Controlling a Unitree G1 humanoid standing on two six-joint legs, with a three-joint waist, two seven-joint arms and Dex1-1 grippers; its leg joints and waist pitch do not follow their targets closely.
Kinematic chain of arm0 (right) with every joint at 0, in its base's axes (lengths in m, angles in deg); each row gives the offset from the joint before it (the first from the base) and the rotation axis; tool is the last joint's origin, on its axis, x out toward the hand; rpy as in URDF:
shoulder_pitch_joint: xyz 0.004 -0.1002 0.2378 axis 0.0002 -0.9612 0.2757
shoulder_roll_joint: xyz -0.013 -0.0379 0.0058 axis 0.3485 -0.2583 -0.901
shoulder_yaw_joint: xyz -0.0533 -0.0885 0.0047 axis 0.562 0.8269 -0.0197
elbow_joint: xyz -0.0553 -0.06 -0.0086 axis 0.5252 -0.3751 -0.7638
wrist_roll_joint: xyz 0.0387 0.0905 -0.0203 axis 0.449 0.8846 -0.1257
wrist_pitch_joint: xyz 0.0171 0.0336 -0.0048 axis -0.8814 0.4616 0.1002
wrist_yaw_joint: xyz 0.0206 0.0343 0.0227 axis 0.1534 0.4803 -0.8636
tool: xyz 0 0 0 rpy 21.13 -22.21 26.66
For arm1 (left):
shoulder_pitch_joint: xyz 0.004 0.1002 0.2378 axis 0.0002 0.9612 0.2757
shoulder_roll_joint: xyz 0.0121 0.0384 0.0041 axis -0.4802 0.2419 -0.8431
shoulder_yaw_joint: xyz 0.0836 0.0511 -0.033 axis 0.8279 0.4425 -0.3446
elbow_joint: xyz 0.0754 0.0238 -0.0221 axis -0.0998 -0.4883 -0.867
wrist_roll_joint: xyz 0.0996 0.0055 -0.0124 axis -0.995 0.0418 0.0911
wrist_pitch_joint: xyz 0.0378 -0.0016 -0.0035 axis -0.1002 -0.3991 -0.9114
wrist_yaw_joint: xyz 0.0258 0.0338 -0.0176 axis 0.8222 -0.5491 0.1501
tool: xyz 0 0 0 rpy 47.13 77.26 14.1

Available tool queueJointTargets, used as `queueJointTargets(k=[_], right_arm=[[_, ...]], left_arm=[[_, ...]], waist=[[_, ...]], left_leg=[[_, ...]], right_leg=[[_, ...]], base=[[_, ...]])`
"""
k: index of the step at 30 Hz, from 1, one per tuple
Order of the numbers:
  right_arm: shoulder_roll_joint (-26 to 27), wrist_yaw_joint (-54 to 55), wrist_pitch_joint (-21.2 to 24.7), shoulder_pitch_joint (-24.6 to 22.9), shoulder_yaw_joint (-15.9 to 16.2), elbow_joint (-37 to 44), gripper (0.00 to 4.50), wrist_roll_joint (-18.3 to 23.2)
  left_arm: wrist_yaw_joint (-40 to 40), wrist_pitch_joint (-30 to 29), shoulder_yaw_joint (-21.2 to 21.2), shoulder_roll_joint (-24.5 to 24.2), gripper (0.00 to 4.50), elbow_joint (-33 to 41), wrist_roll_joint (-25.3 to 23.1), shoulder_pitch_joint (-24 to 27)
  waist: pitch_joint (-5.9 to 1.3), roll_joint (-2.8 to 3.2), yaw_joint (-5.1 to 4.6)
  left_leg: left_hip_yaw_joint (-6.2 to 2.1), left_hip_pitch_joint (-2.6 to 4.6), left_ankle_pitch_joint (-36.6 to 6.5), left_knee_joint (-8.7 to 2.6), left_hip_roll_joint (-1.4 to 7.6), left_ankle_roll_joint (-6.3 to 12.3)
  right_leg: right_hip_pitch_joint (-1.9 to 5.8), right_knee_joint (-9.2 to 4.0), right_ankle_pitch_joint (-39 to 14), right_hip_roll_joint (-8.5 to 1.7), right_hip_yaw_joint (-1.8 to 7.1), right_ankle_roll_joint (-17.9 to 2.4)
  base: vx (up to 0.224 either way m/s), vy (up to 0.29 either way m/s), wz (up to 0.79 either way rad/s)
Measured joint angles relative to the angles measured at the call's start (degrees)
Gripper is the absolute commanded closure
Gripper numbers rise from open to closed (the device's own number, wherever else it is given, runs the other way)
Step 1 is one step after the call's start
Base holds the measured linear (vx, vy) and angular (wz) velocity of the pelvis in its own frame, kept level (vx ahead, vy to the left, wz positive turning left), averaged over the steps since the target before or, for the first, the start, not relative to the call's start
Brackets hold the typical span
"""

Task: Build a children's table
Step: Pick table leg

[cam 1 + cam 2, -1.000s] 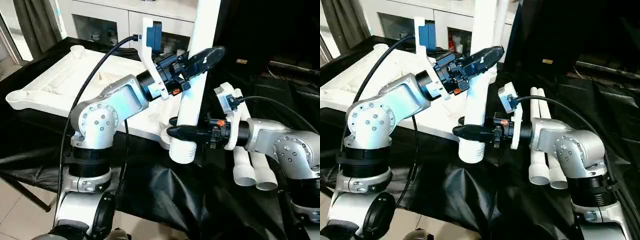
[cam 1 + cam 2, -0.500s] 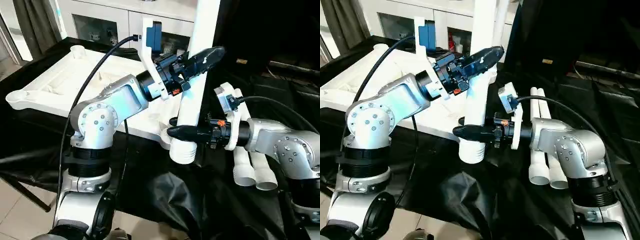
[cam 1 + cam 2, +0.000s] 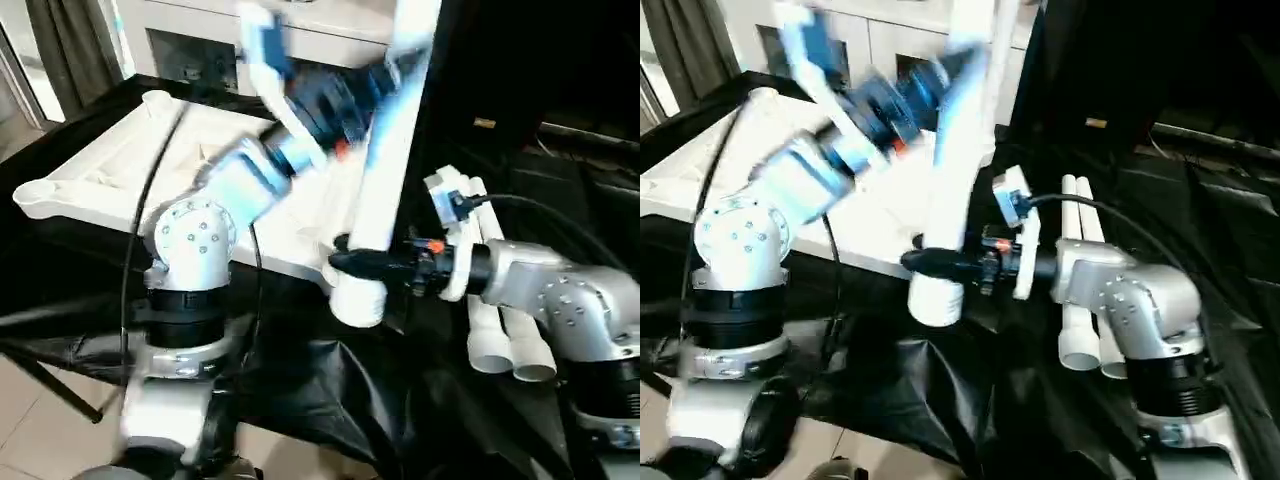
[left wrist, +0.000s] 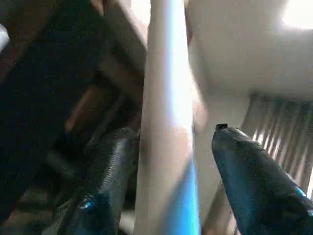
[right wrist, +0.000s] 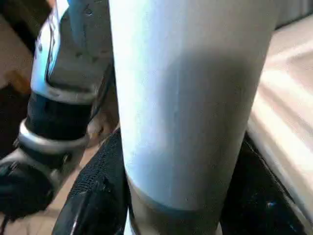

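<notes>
Table top (image 3: 110, 165): white plastic, lying ribbed side up on the black-draped surface (image 3: 330, 390), with round sockets at its corners. It sits to the left and toward the back.

Leg in hand (image 3: 385, 160): long white tube, standing nearly upright and leaning slightly, its wider ringed end down, just at the near right corner of the table top.

Right hand (image 3: 345, 265): closed on this leg low down, just above the ringed end. In the right wrist view one black finger (image 5: 93, 196) lies against each side of the tube.

Left hand (image 4: 166, 161): up high on the same leg, blurred. In the left wrist view the fingers (image 4: 244, 181) stand open, one close against the tube, the other apart from it with a gap showing.

Spare legs (image 3: 500, 340): white tubes lying side by side on the surface, under the right forearm, open ends toward the near edge.

Cabinet (image 3: 200, 40): white, glass-fronted, behind the surface.
</notes>
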Motion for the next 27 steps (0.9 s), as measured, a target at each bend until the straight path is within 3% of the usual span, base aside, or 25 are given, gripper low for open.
queueJointTargets(k=[2, 4, 7, 8, 10, 11, 13, 17, 20, 27], right_arm=[[1.55, 1.46, -1.27, 0.0, -1.4, -0.24, 2.59, 0.15], [2.08, 2.53, -2.09, 0.0, -2.29, -0.46, 2.59, 0.14], [3.84, 7.34, -5.99, 0.0, -4.26, -2.07, 2.6, -1.45], [3.52, 10.73, -9.25, 0.12, -3.73, -2.9, 2.6, -5.76], [1.56, 13.69, -11.54, -0.29, -4.05, -4.81, 2.6, -10.03], [1.19, 15.62, -12.67, -0.57, -4.21, -5.92, 2.6, -12.38], [1.23, 17.68, -13.88, -1.41, -4.19, -6.13, 2.6, -14.66], [1.66, 20.25, -15.51, -3.27, -3.86, -6.07, 2.6, -17.02], [1.69, 20.81, -16.44, -4.22, -3.75, -6.07, 2.6, -17.31], [2.22, 21.11, -17.68, -5.19, -2.84, -6.08, 2.6, -19.24]], left_arm=[[1.48, 1.3, -3.88, 0.93, 1.55, -1.21, 3.79, -1.93], [1.78, 2.45, -5.15, 0.29, 1.55, -1.59, 4.46, -2.39], [0.02, 5.12, -4.86, -4.97, 1.55, -3.76, 0.99, -2.09], [-3.31, 8.54, 0.58, -12.18, 1.55, -6.14, -7.52, -1.35], [-5.56, 11.37, 3.32, -17.3, 1.55, -9.2, -15.51, -0.03], [-7.88, 14.29, 6.98, -21.22, 1.55, -11.5, -20.87, 1.06], [-12.45, 17.49, 12.49, -25.17, 1.55, -14.96, -26.84, 2.66], [-26.72, 26.47, 28.07, -32.82, 1.55, -21.38, -38.05, 5.4], [-33.07, 30.61, 34.05, -33.87, 1.55, -25.58, -43.21, 6.09], [-37.24, 41.46, 39.97, -30.69, 1.55, -41.72, -51.76, 1.02]], waist=[[-0.05, 0.15, 0.13], [-0.14, 0.39, 0.31], [-0.29, 0.83, 0.35], [-0.4, 0.96, 0.35], [-0.49, 1.15, 0.31], [-0.48, 1.11, 0.37], [-0.46, 0.99, 0.49], [-0.41, 0.62, 0.45], [-0.42, 0.5, 0.33], [-0.4, 0.44, 0.35]], left_leg=[[0.0, 0.01, 0.01, 0.01, 0.0, -0.01], [-0.01, 0.03, 0.01, 0.01, 0.0, -0.01], [-0.02, 0.04, 0.05, 0.01, 0.0, -0.07], [-0.06, 0.11, 0.11, -0.06, 0.0, -0.14], [-0.04, 0.12, 0.16, -0.11, -0.04, -0.23], [-0.05, 0.12, 0.19, -0.15, -0.03, -0.27], [-0.01, 0.1, 0.23, -0.25, -0.04, -0.27], [0.18, 0.03, 0.25, -0.48, -0.05, -0.24], [0.35, 0.04, 0.24, -0.56, -0.05, -0.23], [0.95, 0.12, 0.41, -0.59, -0.06, 0.02]], right_leg=[[0.0, -0.01, 0.11, 0.0, -0.01, -0.14], [0.02, -0.02, 0.1, 0.0, -0.01, -0.1], [0.0, 0.0, -0.01, 0.0, -0.01, 0.16], [0.03, 0.0, -0.03, 0.02, -0.02, 0.23], [0.02, -0.01, -0.01, 0.0, 0.03, 0.31], [0.02, -0.01, -0.01, 0.0, 0.0, 0.32], [-0.02, -0.03, -0.03, -0.02, 0.02, 0.34], [-0.15, -0.1, -0.06, -0.14, 0.02, 0.39], [-0.21, -0.09, -0.09, -0.21, 0.03, 0.36], [-0.2, 0.0, -0.09, -0.7, 0.0, 0.47]], base=[[0.0, 0.0, 0.0], [0.0, 0.0, 0.0], [0.0, 0.0, 0.0], [0.0, 0.0, 0.0], [0.0, 0.0, 0.0], [0.0, 0.0, 0.0], [0.0, 0.0, 0.0], [0.0, 0.0, 0.0], [0.0, 0.0, 0.0], [0.0, 0.0, 0.0]])
